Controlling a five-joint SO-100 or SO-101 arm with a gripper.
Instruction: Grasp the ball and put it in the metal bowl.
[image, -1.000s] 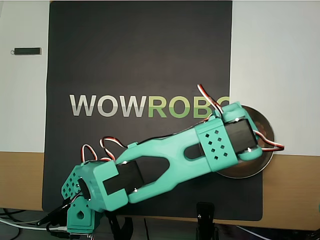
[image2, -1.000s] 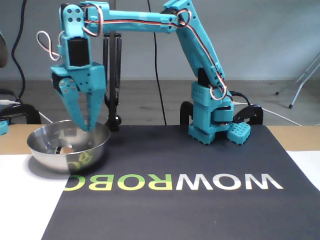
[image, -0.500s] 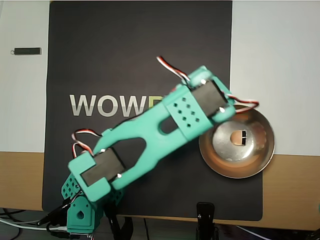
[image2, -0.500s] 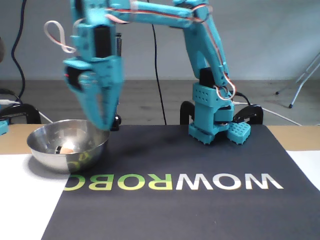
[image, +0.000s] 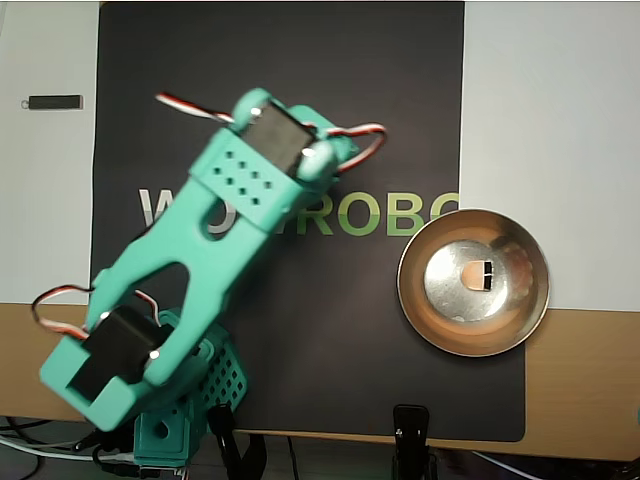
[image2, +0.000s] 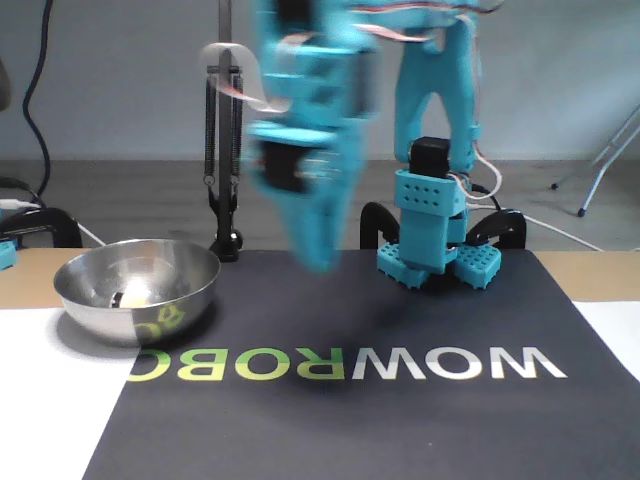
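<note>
The turquoise plastic arm (image: 190, 270) rises from its perforated base (image2: 436, 240) at the near edge of the black mat (image: 400, 120) in the overhead view, folds at the elbow and reaches out over the mat's printed lettering. In the fixed view its forearm is motion-blurred, and the two-finger gripper (image2: 315, 255) hangs pointing down, clear of the mat. Whether its jaws are parted or closed cannot be told, but they hold nothing.

The round shiny silver steel bowl (image: 520, 300) sits at the mat's right edge in the overhead view, well apart from the arm. The small light tan ball (image: 474, 276) lies on the bowl's flat bottom.
</note>
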